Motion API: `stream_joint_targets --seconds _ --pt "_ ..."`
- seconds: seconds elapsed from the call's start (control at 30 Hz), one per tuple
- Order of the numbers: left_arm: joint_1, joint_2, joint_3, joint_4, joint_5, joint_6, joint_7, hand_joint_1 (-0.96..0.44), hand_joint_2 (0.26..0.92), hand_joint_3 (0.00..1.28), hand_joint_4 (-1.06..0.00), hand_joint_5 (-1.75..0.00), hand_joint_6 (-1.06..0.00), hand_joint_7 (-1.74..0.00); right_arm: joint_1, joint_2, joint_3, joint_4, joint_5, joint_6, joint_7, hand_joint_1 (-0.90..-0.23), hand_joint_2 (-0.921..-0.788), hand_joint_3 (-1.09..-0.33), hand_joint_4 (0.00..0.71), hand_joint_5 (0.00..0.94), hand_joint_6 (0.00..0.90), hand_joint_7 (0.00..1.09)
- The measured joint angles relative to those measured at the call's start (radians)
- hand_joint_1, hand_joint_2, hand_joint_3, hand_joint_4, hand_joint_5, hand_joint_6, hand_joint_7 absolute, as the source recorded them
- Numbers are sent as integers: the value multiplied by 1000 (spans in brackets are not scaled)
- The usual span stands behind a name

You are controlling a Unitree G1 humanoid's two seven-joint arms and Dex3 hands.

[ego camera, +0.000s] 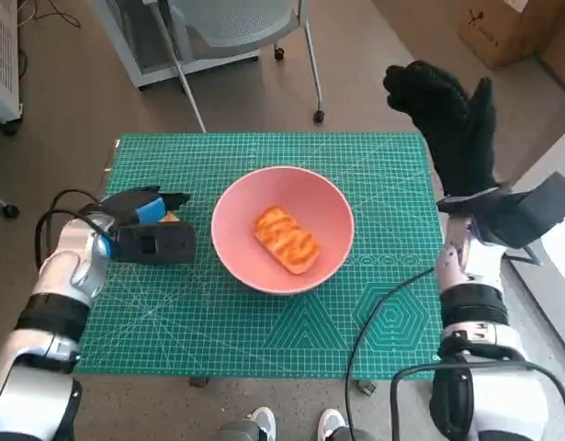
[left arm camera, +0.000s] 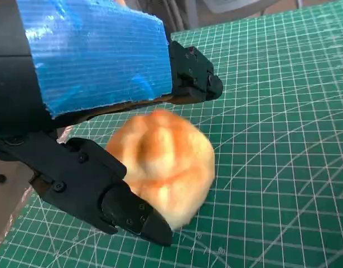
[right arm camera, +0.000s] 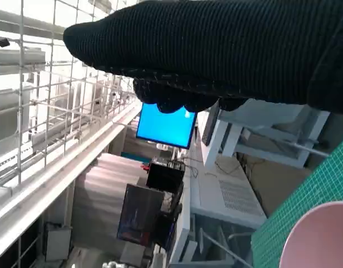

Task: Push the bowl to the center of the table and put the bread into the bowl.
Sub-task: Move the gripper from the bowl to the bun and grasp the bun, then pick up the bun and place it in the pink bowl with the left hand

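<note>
A pink bowl [ego camera: 234, 223] sits mid-table on the green cutting mat [ego camera: 291, 335]. Inside it lies a striped, golden oblong bread [ego camera: 287, 239]. At the mat's left side, my left hand [ego camera: 142, 225] is open around a round pale-orange bun [left arm camera: 165, 162] that rests on the mat. One black finger [left arm camera: 196, 75] lies over the bun and another is at its side. In the head view only a sliver of the bun [ego camera: 169, 218] shows. My gloved right hand [ego camera: 447, 115] is raised above the far right corner, fingers apart and empty. The right wrist view shows the glove [right arm camera: 216, 50] and the bowl's rim [right arm camera: 322, 240].
A chair's legs [ego camera: 314, 83] and a white cabinet stand beyond the far edge. A cardboard box [ego camera: 502, 28] is at the back right. A black cable [ego camera: 383, 308] crosses the mat's front right. A person's shoes [ego camera: 264, 423] show at the near edge.
</note>
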Motion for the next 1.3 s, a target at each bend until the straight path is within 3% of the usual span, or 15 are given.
stream_joint_targets --seconds 0.23,0.33,0.43,0.57,0.6,0.63,0.67,0.73,0.9,1.03,1.3 --pt "-40 -40 -37 98 12 10 30 -81 766 20 -158 -17 -331 -24 2 -7 5 0 -2 -6 -16 -662 -921 -666 205 0 348 2" --pt "-57 -49 -51 130 16 9 51 -66 804 29 -248 -27 -406 -41 2 -11 8 -2 -2 -8 -20 -660 -921 -667 204 0 349 2" --pt "-73 -59 -68 156 24 7 89 -57 848 29 -370 -30 -502 -51 3 -13 12 -5 -2 -11 -26 -659 -921 -667 202 0 350 2" --pt "-84 -65 -95 181 43 -8 162 -8 904 41 -671 -107 -711 -115 4 -16 17 -7 -2 -14 -30 -658 -921 -667 202 1 351 3" --pt "-86 -65 -101 185 48 -13 180 -7 907 49 -671 -336 -694 -307 4 -16 18 -7 -2 -14 -31 -659 -921 -667 202 1 350 2" --pt "-86 -65 -106 187 52 -17 196 -4 912 85 -644 -697 -641 -617 5 -17 19 -7 -2 -15 -32 -659 -921 -667 203 1 350 2" --pt "-86 -65 -111 189 56 -21 210 -2 915 98 -632 -932 -626 -788 5 -18 21 -7 -2 -16 -33 -660 -921 -667 203 1 349 1" --pt "-86 -64 -118 191 58 -28 230 0 918 105 -620 -1172 -623 -963 6 -20 23 -7 -2 -17 -34 -661 -921 -667 202 1 348 1" --pt "-86 -63 -120 194 56 -34 242 1 920 100 -603 -1287 -647 -1072 7 -20 27 -7 -2 -17 -36 -662 -921 -668 198 0 345 0" --pt "-86 -59 -115 190 47 -36 230 1 920 104 -586 -1340 -661 -1052 7 -20 28 -7 -2 -17 -37 -664 -921 -669 196 0 346 1" --pt "-84 -21 -86 115 19 -36 168 0 920 109 -586 -1285 -636 -1143 7 -20 29 -7 -1 -17 -37 -663 -921 -669 200 3 347 1"
